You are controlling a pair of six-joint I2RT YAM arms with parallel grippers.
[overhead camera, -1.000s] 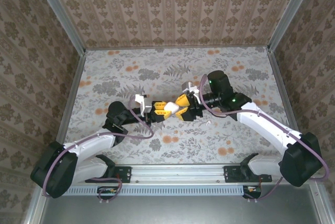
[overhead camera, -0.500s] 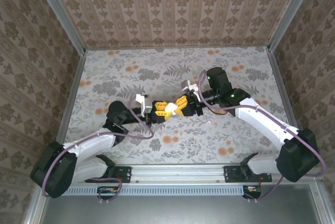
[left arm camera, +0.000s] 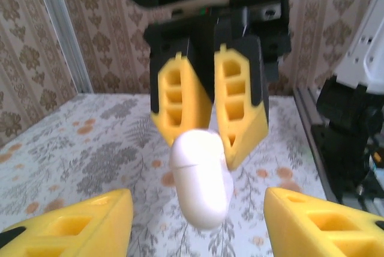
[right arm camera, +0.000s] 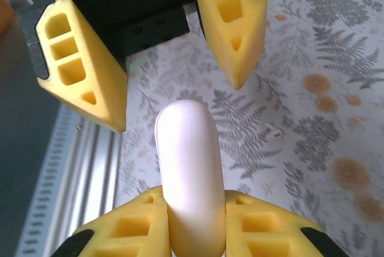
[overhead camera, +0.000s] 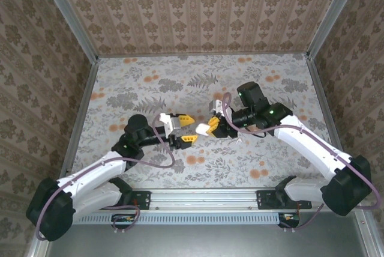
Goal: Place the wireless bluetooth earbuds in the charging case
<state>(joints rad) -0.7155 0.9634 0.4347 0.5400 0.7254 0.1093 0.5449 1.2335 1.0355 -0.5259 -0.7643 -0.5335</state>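
The charging case (right arm camera: 187, 173), its lid closed, is clamped at one end between the yellow fingers (right arm camera: 129, 233) of the right gripper (overhead camera: 210, 128). It is held clear above the floral-patterned bench (overhead camera: 150, 83), with its free end pointing toward the left gripper (overhead camera: 189, 129). The left gripper faces the case from just beside it without touching it. Its fingers (left arm camera: 78, 221) are spread wide and left empty.

Left arm (overhead camera: 99, 170) jaws apart; right arm (overhead camera: 306, 143) clamped.
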